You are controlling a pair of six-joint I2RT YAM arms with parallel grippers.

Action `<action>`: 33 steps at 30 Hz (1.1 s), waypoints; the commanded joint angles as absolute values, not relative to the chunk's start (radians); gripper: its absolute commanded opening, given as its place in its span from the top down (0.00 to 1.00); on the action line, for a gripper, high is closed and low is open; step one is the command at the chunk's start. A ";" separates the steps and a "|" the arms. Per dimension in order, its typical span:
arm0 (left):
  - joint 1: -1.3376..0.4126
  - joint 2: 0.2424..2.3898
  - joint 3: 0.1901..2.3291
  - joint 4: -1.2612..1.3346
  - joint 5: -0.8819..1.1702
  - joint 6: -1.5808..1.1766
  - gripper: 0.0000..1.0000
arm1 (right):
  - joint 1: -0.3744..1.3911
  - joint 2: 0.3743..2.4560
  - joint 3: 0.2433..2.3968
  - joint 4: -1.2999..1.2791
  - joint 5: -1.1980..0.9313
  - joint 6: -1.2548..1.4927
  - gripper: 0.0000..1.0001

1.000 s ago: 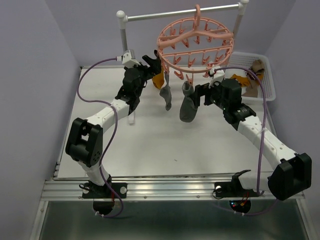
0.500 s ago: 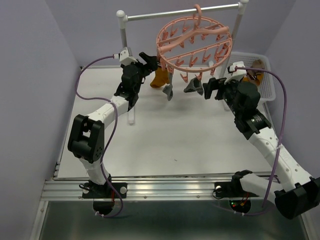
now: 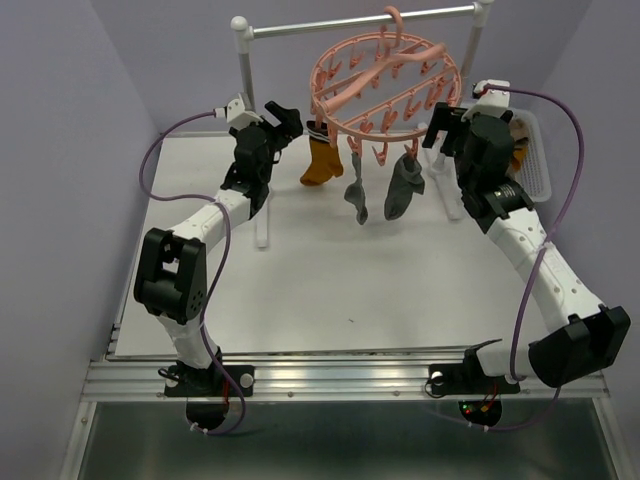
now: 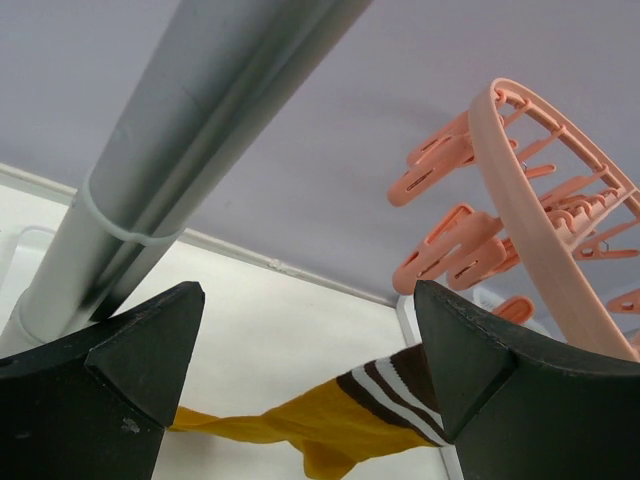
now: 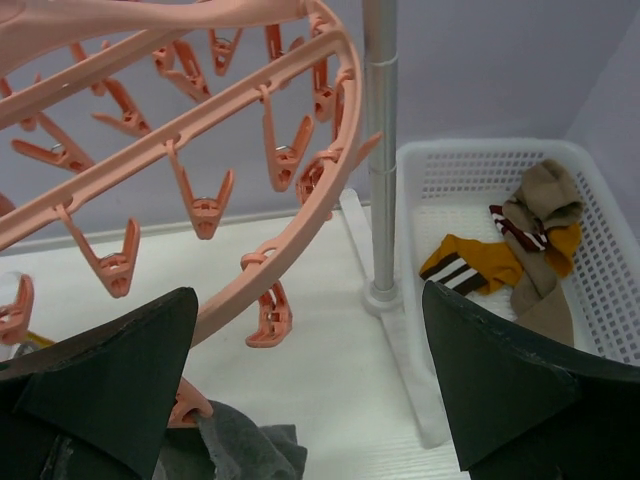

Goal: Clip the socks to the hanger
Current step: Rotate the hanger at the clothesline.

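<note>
The left claw and right claw are both held wide and empty. Between them the hanger is hooked on the rail, its ring tilted. Three socks are clipped beneath it, cuffs up and toes down: one mustard, two grey. Loose socks are heaped in the basket beyond the right claw; their count cannot be told.

White links, purple cables; black joints, left claw, right claw.
</note>
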State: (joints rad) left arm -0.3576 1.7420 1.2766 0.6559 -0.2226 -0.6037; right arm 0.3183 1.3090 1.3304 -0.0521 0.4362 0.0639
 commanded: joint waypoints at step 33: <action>-0.299 1.556 1.203 0.703 -0.057 -0.494 0.01 | 0.094 1.522 1.476 -0.011 -0.529 0.163 0.09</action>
State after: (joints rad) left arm -0.3027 1.6920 1.2453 0.6441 -0.0597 -0.5480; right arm 0.0917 1.5806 1.5017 -0.0864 -0.3321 0.2081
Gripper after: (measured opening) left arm 0.989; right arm 0.917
